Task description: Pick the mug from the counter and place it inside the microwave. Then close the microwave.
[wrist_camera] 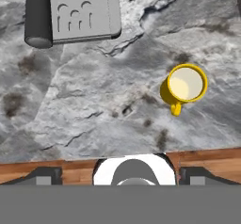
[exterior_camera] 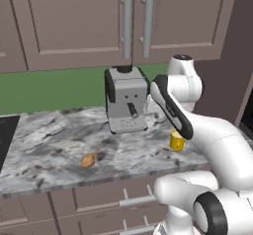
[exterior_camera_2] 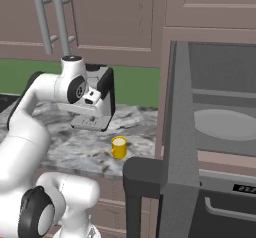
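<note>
Hovering above the counter with jaws spread wide and nothing between them, the gripper looks straight down — the yellow mug stands upright off to its right, clear of both fingertips, coffee machine farther ahead.

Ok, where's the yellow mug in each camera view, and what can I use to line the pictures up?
Left base view: the yellow mug stands on the counter at right of centre, partly hidden behind the arm.
Right base view: the mug stands near the counter's front edge, just left of centre.
Hand view: the mug shows from above, right of centre.
Shared landmark: the coffee machine, behind the mug.
</note>
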### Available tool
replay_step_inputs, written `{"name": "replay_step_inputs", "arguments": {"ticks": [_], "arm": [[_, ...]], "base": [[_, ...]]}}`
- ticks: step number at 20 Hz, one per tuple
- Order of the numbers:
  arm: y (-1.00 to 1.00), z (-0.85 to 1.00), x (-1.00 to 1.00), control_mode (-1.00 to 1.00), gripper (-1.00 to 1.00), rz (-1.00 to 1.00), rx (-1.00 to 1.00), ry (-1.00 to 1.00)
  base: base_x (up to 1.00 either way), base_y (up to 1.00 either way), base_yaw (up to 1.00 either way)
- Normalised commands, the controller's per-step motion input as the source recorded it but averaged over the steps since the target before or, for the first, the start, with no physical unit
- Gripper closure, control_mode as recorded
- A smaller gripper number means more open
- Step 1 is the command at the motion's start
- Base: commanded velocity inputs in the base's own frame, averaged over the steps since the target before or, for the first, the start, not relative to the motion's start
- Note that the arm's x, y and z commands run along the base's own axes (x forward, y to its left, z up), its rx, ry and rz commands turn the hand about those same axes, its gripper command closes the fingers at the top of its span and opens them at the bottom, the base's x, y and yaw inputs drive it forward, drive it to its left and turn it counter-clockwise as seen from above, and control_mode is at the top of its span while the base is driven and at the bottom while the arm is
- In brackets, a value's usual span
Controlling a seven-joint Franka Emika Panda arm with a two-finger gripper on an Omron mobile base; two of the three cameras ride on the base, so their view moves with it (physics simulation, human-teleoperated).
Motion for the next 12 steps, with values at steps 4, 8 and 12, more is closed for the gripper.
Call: {"name": "replay_step_inputs", "arguments": {"ticks": [4,8,12], "arm": [[-0.19,-0.16,0.00,-1.00,-1.00,-0.18,-0.16,0.17],[-0.35,-0.18,0.00,-1.00,-1.00,-0.19,-0.17,0.23],[-0.34,-0.30,0.00,-1.00,-1.00,-0.17,-0.12,0.20]], "base": [[0.00,0.00,0.00],[0.00,0.00,0.00],[0.00,0.00,0.00]]}}
